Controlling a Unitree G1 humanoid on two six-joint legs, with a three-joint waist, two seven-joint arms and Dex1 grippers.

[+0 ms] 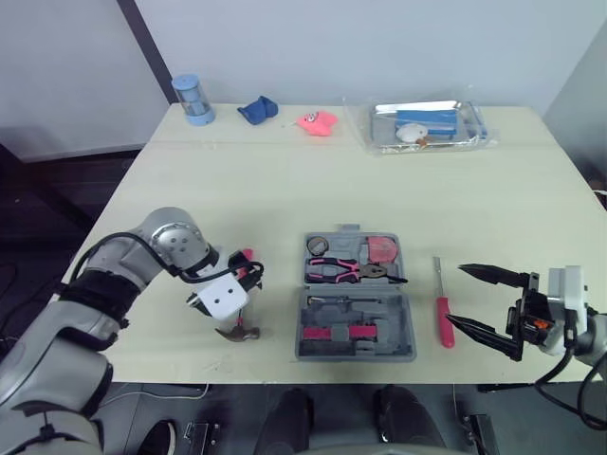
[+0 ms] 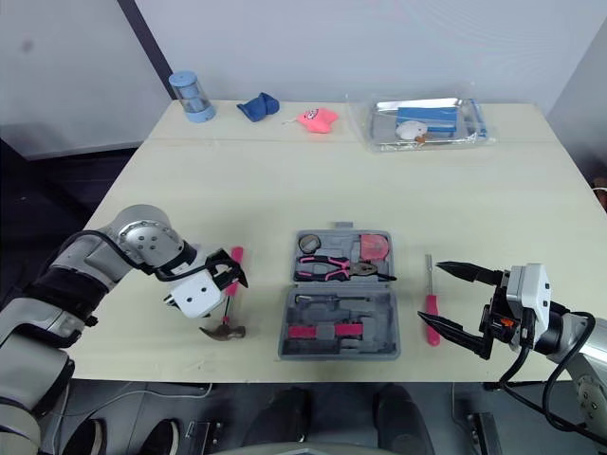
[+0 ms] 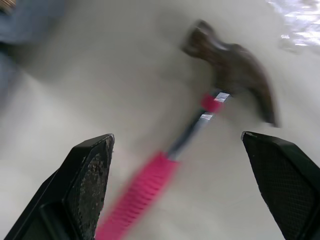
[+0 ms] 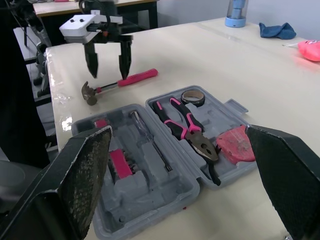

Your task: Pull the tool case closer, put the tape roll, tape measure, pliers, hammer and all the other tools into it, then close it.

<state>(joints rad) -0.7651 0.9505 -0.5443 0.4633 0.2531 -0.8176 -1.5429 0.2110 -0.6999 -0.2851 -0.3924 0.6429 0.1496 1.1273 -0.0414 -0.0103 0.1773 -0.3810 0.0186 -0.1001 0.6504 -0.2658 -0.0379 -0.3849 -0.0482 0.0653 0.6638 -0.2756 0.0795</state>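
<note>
- The tool case (image 1: 356, 334) lies open and flat on the table (image 1: 285, 180), near its front edge at about 6 o'clock from the table's middle.
- The case's far half holds the tape roll (image 1: 318, 245) at its 10 o'clock corner, the tape measure (image 1: 383, 249) at its 2 o'clock corner, and the pliers (image 1: 356, 271) lying across just below both.
- The hammer (image 4: 117, 82) lies on the table at 9 o'clock from the case, apart from it, with its head toward the front edge.
- The left gripper (image 4: 108, 69) hovers over the hammer, fingers spread wide on either side of the pink handle and gripping nothing.
- A red-handled screwdriver (image 1: 442, 313) lies at 3 o'clock from the case, just beside it.
- The right gripper (image 1: 458, 294) sits further out at 3 o'clock, just past the screwdriver, its fingers wide apart and empty.
- Along the back edge are a blue canister (image 1: 193, 99) and a blue cloth at 11 o'clock, and a clear bag (image 1: 427, 125) at 1 o'clock.
</note>
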